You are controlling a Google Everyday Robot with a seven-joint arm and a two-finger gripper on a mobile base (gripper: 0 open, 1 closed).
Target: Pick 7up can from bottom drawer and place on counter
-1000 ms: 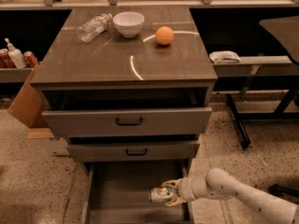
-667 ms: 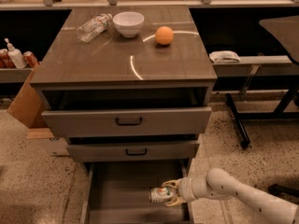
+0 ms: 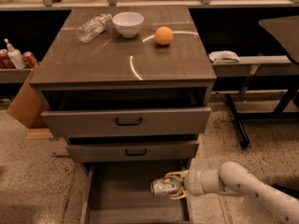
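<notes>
The bottom drawer (image 3: 117,199) is pulled open at the foot of the grey cabinet. The 7up can (image 3: 161,187), silvery with green and red marks, is held up on its side over the drawer's right side. My gripper (image 3: 172,186) reaches in from the right on its white arm, and its fingers are closed around the can, one above and one below. The counter (image 3: 93,62) is the glossy brown-grey top of the cabinet, above the two upper drawers.
On the counter stand a clear plastic bottle (image 3: 93,27), a white bowl (image 3: 128,23) and an orange (image 3: 163,35). Two drawers with black handles (image 3: 128,121) jut out above the open drawer. A cardboard box (image 3: 25,101) stands left; a bench with a white cloth (image 3: 223,56) stands right.
</notes>
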